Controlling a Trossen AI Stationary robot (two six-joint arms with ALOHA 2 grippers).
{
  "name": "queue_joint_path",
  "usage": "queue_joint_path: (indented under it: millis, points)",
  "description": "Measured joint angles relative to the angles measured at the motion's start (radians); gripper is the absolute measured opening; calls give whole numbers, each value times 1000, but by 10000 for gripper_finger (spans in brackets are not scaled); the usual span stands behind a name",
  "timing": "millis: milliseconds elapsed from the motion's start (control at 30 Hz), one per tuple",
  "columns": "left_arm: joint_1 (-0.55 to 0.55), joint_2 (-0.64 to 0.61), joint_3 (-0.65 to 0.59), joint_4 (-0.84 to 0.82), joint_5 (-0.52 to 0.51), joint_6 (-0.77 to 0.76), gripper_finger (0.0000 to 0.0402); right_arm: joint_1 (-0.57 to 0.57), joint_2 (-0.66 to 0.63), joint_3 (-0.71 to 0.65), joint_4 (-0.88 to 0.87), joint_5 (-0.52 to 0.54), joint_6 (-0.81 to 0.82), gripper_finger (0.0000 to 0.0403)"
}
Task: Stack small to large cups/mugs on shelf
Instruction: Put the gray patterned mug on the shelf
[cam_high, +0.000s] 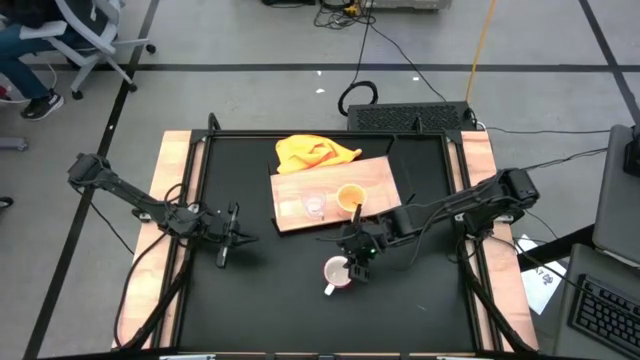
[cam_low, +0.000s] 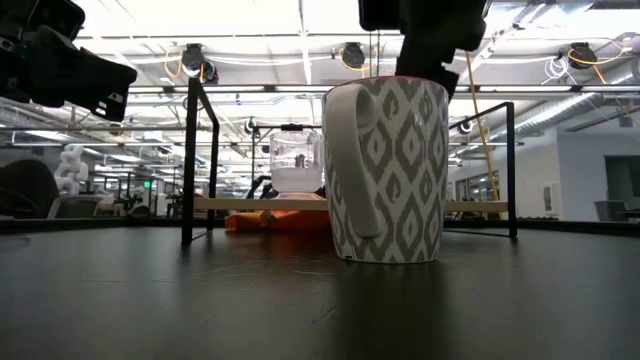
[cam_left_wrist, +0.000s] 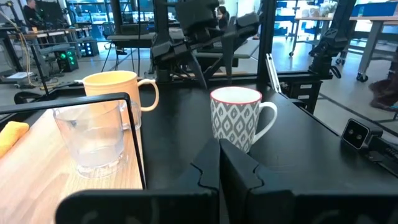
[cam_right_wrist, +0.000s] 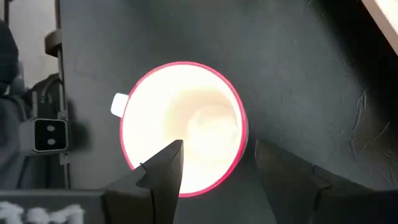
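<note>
The tiny clear glass cup (cam_high: 315, 204) is standing on the shelf (cam_high: 300, 184), and nothing is showing inside it. The yellow-orange mug (cam_high: 351, 197) is standing just beside it on the same board, nearer the right arm, and it is looking empty too. The white mug (cam_high: 338, 272) is not on the shelf. It is sitting upright on the black table (cam_high: 270, 290), in front of the board, with its handle pointing away from the board. Inside it is plain white and empty. The right gripper (cam_right_wrist: 214, 163) is hanging right over the white mug, looking straight down into it. Its two dark fingers are spread wide, one over the inside of the mug and one outside the rim, so the pink rim is lying between them. The fingers are not squeezing the mug. The left gripper (cam_left_wrist: 219, 168) is waiting over the table on the left side, well apart from the mugs, with its fingers pressed together and holding nothing. The shelf is a flat, light-brown wooden board with lines in the wood. The white mug is round, with a gray diamond pattern on the outside and a thin pink rim. The glass cup is see-through. A crumpled yellow cloth (cam_high: 314, 152) is lying at the far edge of the shelf.
</note>
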Motion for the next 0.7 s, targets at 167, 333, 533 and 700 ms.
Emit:
queue_joint_path:
  millis: [167, 333, 533, 700]
  points:
    - [0, 0, 0, 1, 0, 0, 5, 0, 26, 0, 3, 0, -3, 194]
    - [0, 0, 0, 1, 0, 0, 5, 0, 44, -1, -3, 0, -16, 194]
    - [0, 0, 0, -7, 0, 0, 6, 0, 41, -1, -1, 1, -58, 185]
    - [0, 0, 0, -8, 0, -1, 5, 0, 39, -1, -2, 1, -66, 156]
